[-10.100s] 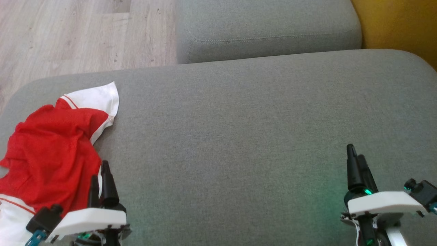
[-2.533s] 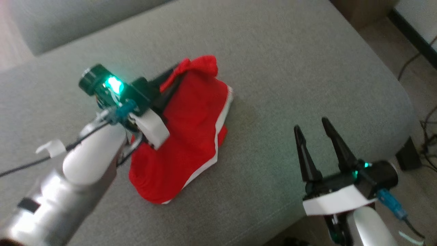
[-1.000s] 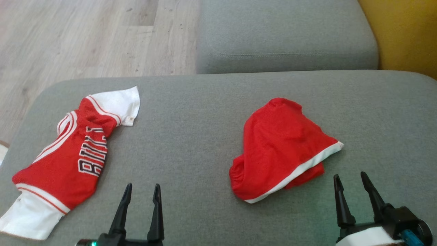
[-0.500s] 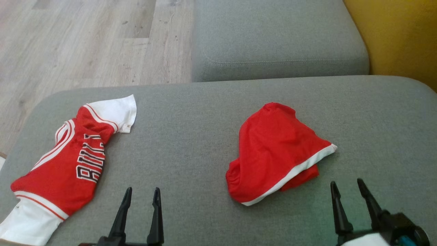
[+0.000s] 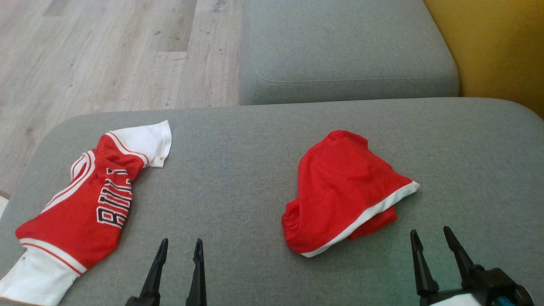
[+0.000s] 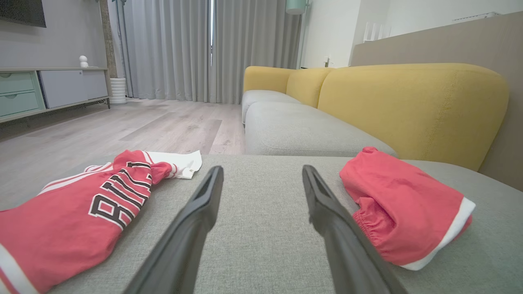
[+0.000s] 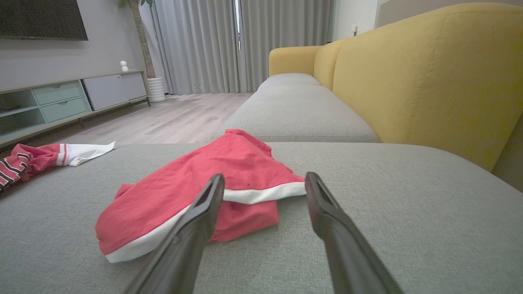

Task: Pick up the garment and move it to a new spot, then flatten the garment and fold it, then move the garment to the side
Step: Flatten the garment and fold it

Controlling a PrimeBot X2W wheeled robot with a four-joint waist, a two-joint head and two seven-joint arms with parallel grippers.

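Note:
The garment (image 5: pixel 344 187), crumpled red shorts with a white hem, lies right of centre on the grey seat cushion (image 5: pixel 238 170). My right gripper (image 5: pixel 430 232) stands open just in front of the shorts' right end, touching nothing. My left gripper (image 5: pixel 181 244) is open too, low over bare cushion to the left of the shorts. From the right wrist the garment (image 7: pixel 204 179) sits just beyond and left of my right gripper (image 7: pixel 265 176). From the left wrist the garment (image 6: pixel 400 212) lies right of my left gripper (image 6: pixel 262 169).
A red and white jersey (image 5: pixel 85 204) with black lettering lies crumpled at the cushion's left end, its white part at the edge. A second grey cushion (image 5: pixel 340 51) is behind, a yellow backrest (image 5: pixel 488 51) to the right, and wood floor (image 5: pixel 106 51) at the far left.
The picture has shifted slightly and both grippers sit a little lower in it. The shorts and the jersey lie where they were. Both grippers stay open.

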